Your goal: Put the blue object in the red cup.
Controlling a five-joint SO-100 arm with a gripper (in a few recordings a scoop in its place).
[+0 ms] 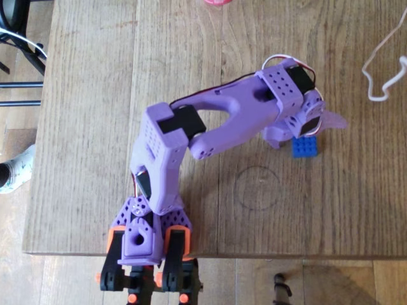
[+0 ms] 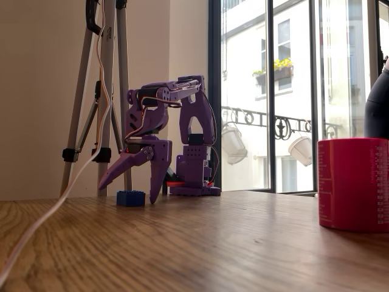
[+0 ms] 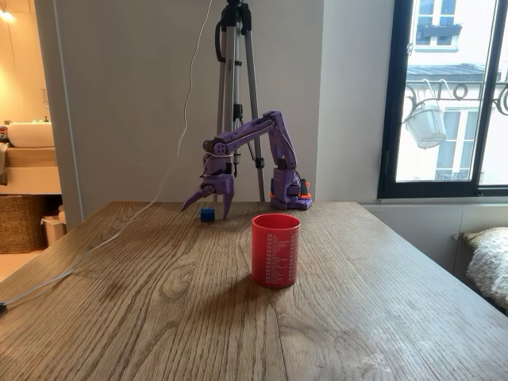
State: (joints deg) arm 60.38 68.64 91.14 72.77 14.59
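Observation:
The blue object (image 1: pixel 305 148) (image 2: pixel 130 198) (image 3: pixel 207 214) is a small studded brick lying flat on the wooden table. My purple gripper (image 1: pixel 307 131) (image 2: pixel 127 193) (image 3: pixel 205 212) is lowered over it and open. One finger reaches down on each side of the brick, and neither looks closed against it. The red cup (image 3: pixel 275 249) (image 2: pixel 354 184) stands upright near the table's middle, well away from the arm. In the overhead view only a sliver of the cup's rim (image 1: pixel 218 2) shows at the top edge.
A white cable (image 1: pixel 381 76) (image 2: pixel 55 207) trails across the table close to the gripper. A tripod (image 3: pixel 238 79) (image 2: pixel 103 91) stands behind the arm's base. The wooden table (image 1: pixel 82 127) spreads bare between the brick and the cup.

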